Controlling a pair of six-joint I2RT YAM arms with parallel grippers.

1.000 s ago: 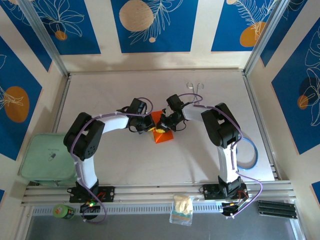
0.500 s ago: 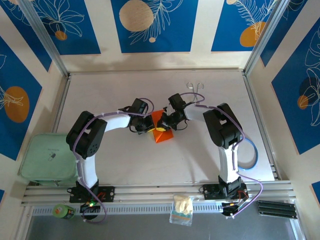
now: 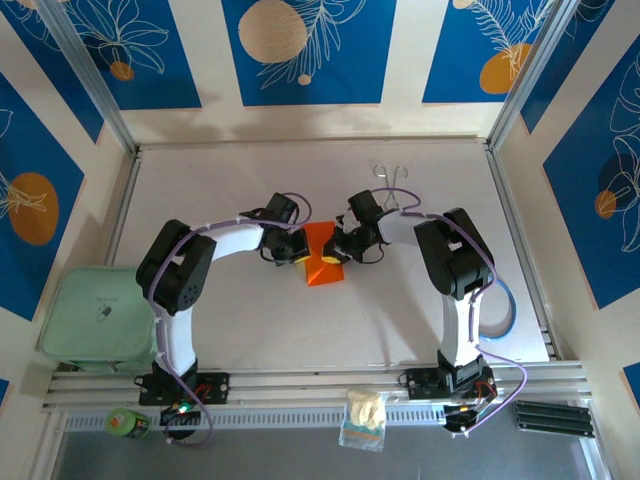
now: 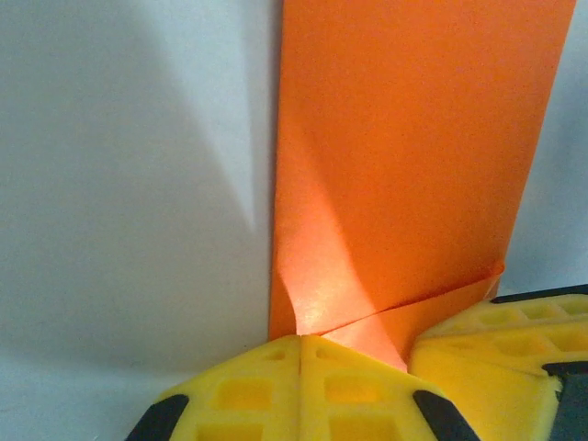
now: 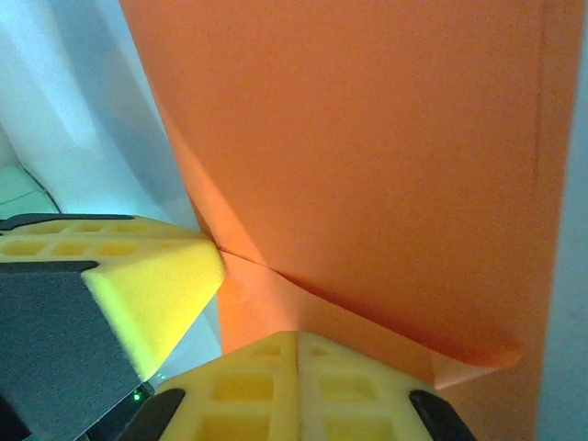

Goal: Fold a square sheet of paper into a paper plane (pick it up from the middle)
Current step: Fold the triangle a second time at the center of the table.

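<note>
The square sheet of paper (image 3: 323, 255) lies partly folded in the middle of the table (image 3: 250, 180). The left pincer (image 3: 298, 258) and the right pincer (image 3: 336, 258) are both closed, with their tips at its two sides. Whether they pinch it, I cannot tell.

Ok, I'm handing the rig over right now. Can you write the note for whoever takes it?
Left gripper: shut, tips at the left edge of the square sheet of paper; I cannot confirm a pinch.
Right gripper: shut, tips over the right part of the paper, across from the left's.
Paper: mid-table, between the two grippers.
Done: a slanted flap is creased at the edge by the grippers.
Left: all the later folds; there is no pointed dart shape yet.
</note>
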